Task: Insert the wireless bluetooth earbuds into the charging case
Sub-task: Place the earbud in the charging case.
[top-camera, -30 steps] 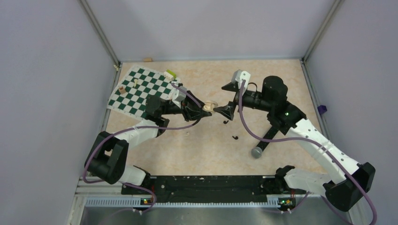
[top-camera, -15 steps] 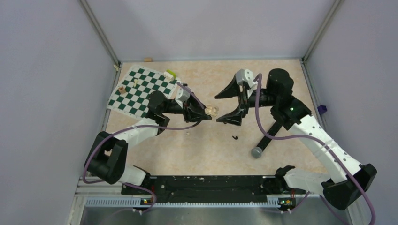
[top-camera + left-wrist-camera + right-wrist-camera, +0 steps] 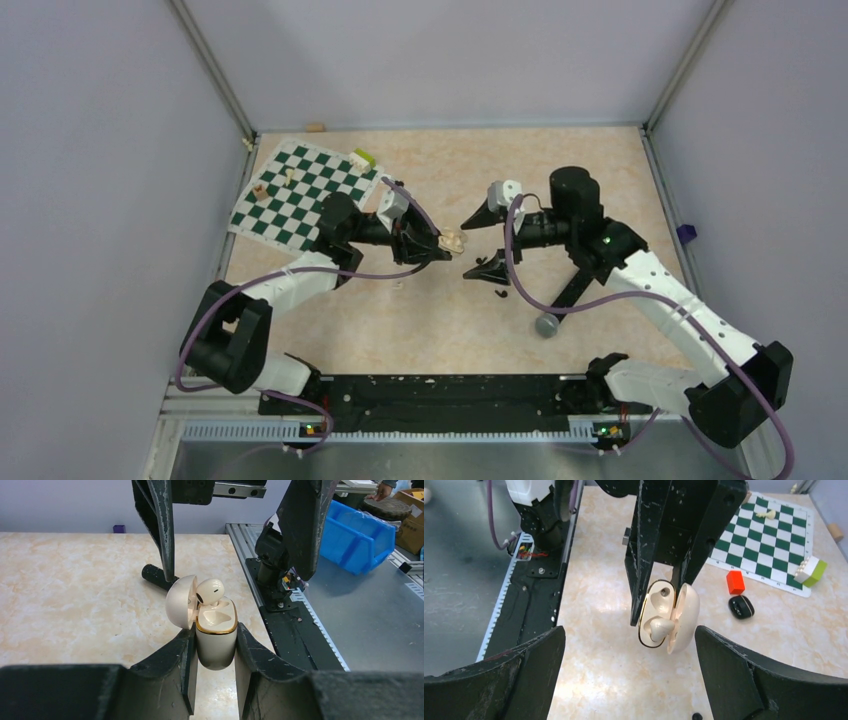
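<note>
Left pincer (image 3: 215,636) clamps the cream charging case (image 3: 216,652) by its body at mid-frame of the top view. The lid is swung open, and one cream earbud (image 3: 210,590) stands proud of its socket beside an empty one. Right pincer (image 3: 629,632) faces it, fingers spread wide, holding nothing, near but apart. Bare desk (image 3: 420,320) lies open below. A chessboard (image 3: 290,200) fills the upper left, a microphone (image 3: 565,300) lies lower right, and grey walls close in the sides.

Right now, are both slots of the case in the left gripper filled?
No: in the open cream case held by the left gripper, one earbud sits in a slot; the other slot is empty.
</note>
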Controlling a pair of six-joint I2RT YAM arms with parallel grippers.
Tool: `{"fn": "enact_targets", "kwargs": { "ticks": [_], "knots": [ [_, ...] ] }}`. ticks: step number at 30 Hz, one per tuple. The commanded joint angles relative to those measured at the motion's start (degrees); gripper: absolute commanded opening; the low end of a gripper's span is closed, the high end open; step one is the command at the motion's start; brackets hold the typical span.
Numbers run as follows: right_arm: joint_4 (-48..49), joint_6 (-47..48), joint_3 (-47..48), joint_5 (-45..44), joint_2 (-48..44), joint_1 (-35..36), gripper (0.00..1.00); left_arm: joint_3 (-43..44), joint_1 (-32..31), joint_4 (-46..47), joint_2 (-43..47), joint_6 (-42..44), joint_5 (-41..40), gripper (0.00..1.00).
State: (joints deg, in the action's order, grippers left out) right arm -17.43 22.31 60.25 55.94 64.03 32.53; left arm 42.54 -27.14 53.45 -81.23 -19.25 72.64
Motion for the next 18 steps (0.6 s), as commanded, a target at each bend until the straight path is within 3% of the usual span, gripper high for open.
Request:
{"fn": "enact_targets", "kwargs": {
  "ticks": [1,18],
  "knots": [
    [1.57,2.33,-0.75,-0.97,-1.45,0.67,0.99,1.94,-0.42,1.33,1.75,1.14,0.98,0.0],
    [-2.37,6.52,-0.67,3.38,-5.42,1.02,0.96,2.39,-0.44,0.57,0.93,1.36,0.77,0.0]
  ]
}}
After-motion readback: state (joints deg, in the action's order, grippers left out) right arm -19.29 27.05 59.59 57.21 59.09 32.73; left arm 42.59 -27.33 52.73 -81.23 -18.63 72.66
